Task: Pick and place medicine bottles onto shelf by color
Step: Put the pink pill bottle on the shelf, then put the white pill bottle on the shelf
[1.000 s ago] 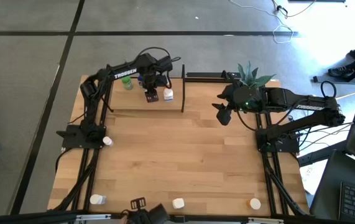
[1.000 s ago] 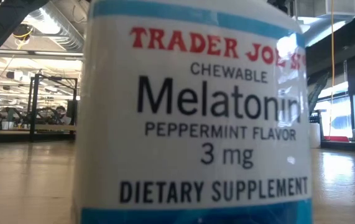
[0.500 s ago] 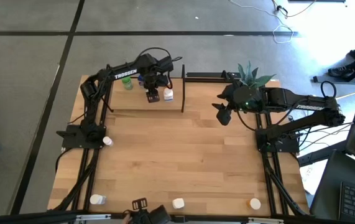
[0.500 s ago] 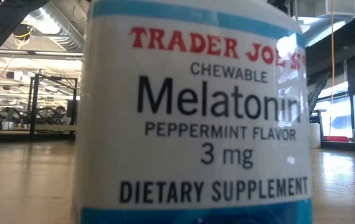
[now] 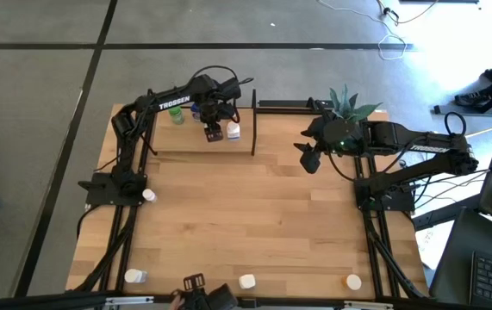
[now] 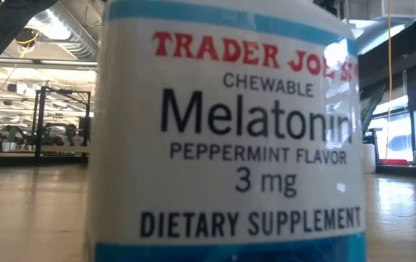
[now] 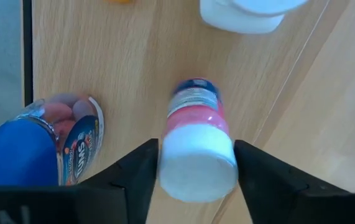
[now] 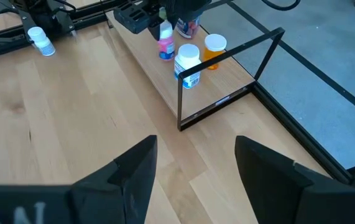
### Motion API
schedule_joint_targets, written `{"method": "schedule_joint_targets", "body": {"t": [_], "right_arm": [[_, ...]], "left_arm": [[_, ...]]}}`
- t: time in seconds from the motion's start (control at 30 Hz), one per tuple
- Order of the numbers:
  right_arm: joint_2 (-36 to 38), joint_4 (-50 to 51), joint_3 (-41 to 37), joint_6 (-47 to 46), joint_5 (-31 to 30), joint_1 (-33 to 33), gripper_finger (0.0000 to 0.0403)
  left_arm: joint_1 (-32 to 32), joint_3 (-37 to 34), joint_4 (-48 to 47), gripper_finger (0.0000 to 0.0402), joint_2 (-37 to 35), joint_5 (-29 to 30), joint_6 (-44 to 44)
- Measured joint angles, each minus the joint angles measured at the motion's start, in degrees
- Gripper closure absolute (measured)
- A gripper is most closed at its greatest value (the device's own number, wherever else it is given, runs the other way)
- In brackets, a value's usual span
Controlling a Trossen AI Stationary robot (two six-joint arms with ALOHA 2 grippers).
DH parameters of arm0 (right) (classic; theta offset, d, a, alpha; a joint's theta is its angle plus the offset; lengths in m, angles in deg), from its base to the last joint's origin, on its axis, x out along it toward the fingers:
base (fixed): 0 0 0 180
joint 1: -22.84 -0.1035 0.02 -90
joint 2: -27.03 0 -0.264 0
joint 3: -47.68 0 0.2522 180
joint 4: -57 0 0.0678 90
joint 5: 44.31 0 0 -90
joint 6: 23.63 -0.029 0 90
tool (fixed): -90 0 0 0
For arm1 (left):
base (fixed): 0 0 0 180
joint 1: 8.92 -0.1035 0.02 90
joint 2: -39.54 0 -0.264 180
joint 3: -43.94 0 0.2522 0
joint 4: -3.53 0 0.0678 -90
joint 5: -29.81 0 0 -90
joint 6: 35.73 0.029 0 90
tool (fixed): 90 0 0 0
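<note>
The shelf (image 5: 201, 145) stands at the table's far left, with a green bottle (image 5: 177, 114), a blue-capped bottle (image 7: 53, 146), a white bottle (image 8: 188, 65) and an orange bottle (image 8: 214, 48) with a white cap on its board. A pink bottle with a white cap (image 7: 196, 140) stands upright there on its base, near the white one. My left gripper (image 7: 197, 177) points straight down over it, open, one finger on each side of the cap. My right gripper (image 5: 308, 158) hangs open above the table, right of the shelf, with nothing between its fingers. My left gripper comes from above with its fingers (image 7: 141, 177) close against two opposite sides of the pink bottle's white cap (image 7: 197, 163). I cannot tell whether they touch it. The bottle stands upright on the shelf's board.
Loose bottles lie on the table: one at the left edge (image 5: 148, 195) and three along the near edge (image 5: 133, 276), (image 5: 246, 281), (image 5: 353, 281). A potted plant (image 5: 346, 102) stands at the far right. A melatonin bottle (image 6: 222, 131) fills the low view.
</note>
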Motion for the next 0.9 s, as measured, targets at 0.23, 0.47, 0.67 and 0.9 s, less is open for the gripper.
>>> {"method": "schedule_joint_targets", "body": {"t": [0.23,0.47,0.67,0.9], "right_arm": [[0.00,0.02,0.00,0.00,0.00,0.00,0.0185],[0.00,0.00,0.00,0.02,0.00,0.00,0.0185],[0.00,0.00,0.00,0.00,-0.01,0.00,0.0185],[0.00,-0.02,0.00,0.02,-0.02,0.00,0.0185]], "left_arm": [[0.02,0.00,0.00,0.0140,0.00,1.00,2.40],[0.02,2.76,-2.51,0.0130,0.00,1.10,2.40],[1.60,7.66,-5.19,0.0130,0.00,1.98,2.33],[5.83,9.76,-13.90,0.0132,-4.23,1.80,-2.21]]}}
